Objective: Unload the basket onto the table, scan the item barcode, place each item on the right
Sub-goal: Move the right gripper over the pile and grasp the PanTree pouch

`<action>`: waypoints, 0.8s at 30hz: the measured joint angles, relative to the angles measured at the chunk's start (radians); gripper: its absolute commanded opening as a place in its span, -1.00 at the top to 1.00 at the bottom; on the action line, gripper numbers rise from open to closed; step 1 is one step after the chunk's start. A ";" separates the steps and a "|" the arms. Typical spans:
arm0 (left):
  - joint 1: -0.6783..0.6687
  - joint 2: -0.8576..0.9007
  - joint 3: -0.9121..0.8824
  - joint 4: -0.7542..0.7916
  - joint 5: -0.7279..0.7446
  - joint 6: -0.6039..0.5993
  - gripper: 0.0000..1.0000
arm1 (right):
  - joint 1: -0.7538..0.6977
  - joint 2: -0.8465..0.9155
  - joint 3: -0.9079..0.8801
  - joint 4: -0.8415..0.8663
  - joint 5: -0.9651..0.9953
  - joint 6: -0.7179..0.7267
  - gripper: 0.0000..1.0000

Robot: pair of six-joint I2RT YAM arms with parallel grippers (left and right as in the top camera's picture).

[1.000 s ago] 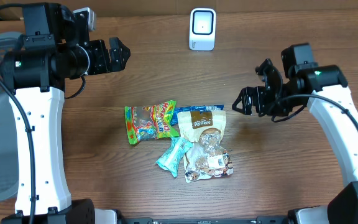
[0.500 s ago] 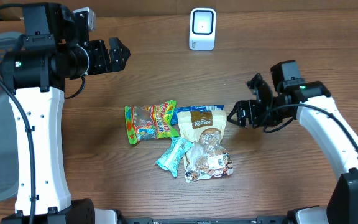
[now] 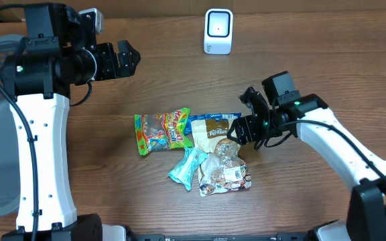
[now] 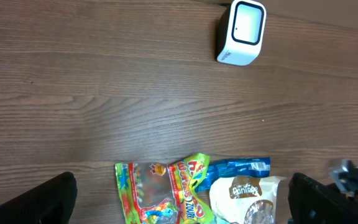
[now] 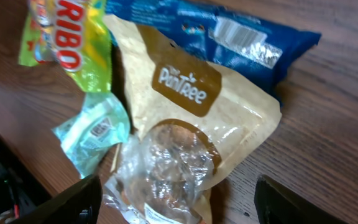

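While the left claw point(image 3: 133, 59) hangs with its jaws wide apart over the left rear of the table point(image 3: 313, 47), the right claw point(image 3: 238, 115) sits low at the right edge of the snack pile, jaws apart. Between them lies the beige pouch point(image 5: 191, 106); contact cannot be confirmed. It overlaps a blue packet point(image 5: 253, 37), beside a green sweet bag point(image 3: 161, 131). The white scanner point(image 3: 218, 31) stands well apart at the rear.
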 measured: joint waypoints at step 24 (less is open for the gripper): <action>0.000 0.000 0.000 0.000 0.000 0.000 -0.99 | 0.009 0.164 -0.048 0.085 -0.024 0.000 -0.50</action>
